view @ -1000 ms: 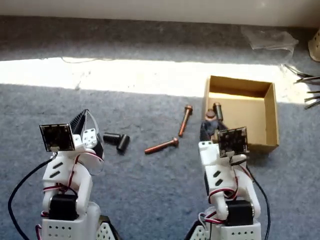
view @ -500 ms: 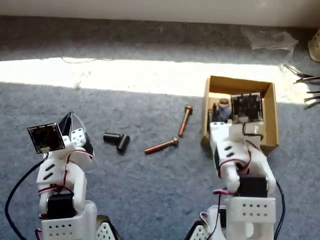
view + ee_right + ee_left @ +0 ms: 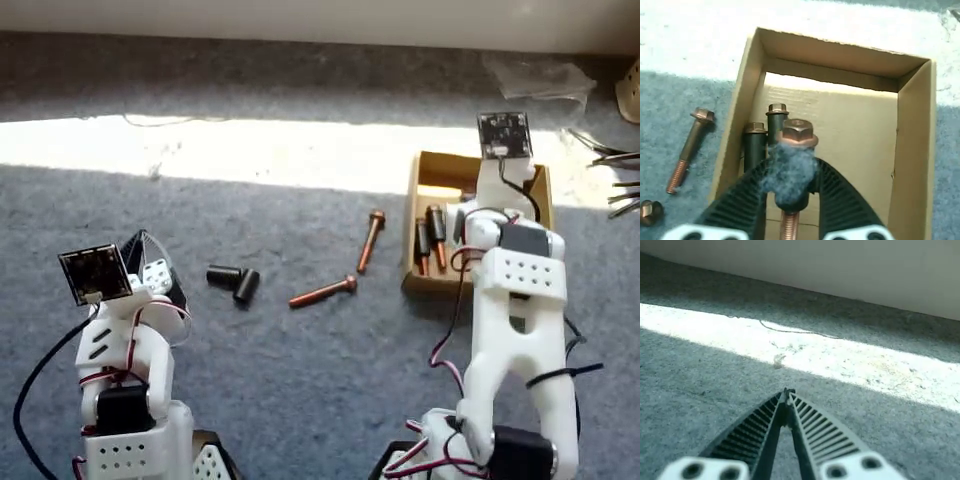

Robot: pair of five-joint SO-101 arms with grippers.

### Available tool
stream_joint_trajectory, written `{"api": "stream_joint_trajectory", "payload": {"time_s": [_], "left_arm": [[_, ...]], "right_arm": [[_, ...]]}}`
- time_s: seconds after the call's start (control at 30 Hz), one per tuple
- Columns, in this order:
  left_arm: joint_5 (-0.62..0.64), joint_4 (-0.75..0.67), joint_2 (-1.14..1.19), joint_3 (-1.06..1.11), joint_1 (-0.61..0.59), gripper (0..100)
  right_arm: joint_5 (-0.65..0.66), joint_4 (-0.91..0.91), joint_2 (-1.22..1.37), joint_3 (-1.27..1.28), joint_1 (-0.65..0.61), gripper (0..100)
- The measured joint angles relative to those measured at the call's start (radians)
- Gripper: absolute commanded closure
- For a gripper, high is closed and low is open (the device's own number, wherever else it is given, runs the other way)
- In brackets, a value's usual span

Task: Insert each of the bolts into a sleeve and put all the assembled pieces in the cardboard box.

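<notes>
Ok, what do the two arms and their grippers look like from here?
The left arm and right arm are white shells over black servos, with thin red, white and black wires along them. Each carries a small dark camera board. The left gripper and right gripper have black ribbed, tapering fingers on white bases.

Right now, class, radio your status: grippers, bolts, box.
Left gripper shut, empty. Right gripper shut on copper bolt in dark sleeve, above brown cardboard box. Two copper bolts, two black sleeves loose on carpet.
</notes>
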Motion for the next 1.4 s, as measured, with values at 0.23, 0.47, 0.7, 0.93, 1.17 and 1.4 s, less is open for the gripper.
{"api": "stream_joint_trajectory", "payload": {"time_s": [0.23, 0.47, 0.7, 0.93, 1.17, 1.4], "left_arm": [[0.0, 0.002, 0.0, 0.0, 0.0, 99], [0.0, 0.002, 0.0, 0.0, 0.0, 99], [0.0, 0.002, 0.0, 0.0, 0.0, 99], [0.0, 0.002, 0.0, 0.0, -0.002, 99], [0.0, 0.002, 0.0, 0.0, -0.002, 99], [0.0, 0.002, 0.0, 0.0, -0.002, 99]], "right_arm": [[0.0, 0.0, 0.259, -0.15, -0.003, 98.9], [0.0, 0.0, 0.494, -0.293, -0.002, 98.8], [0.0, -0.002, 0.621, -0.393, -0.002, 89.9], [0.0, -0.002, 0.626, -0.413, -0.003, 83.9], [0.0, 0.037, 0.626, -0.42, -0.003, 83.9], [0.0, 0.153, 0.502, -0.457, -0.011, 83.9]]}}
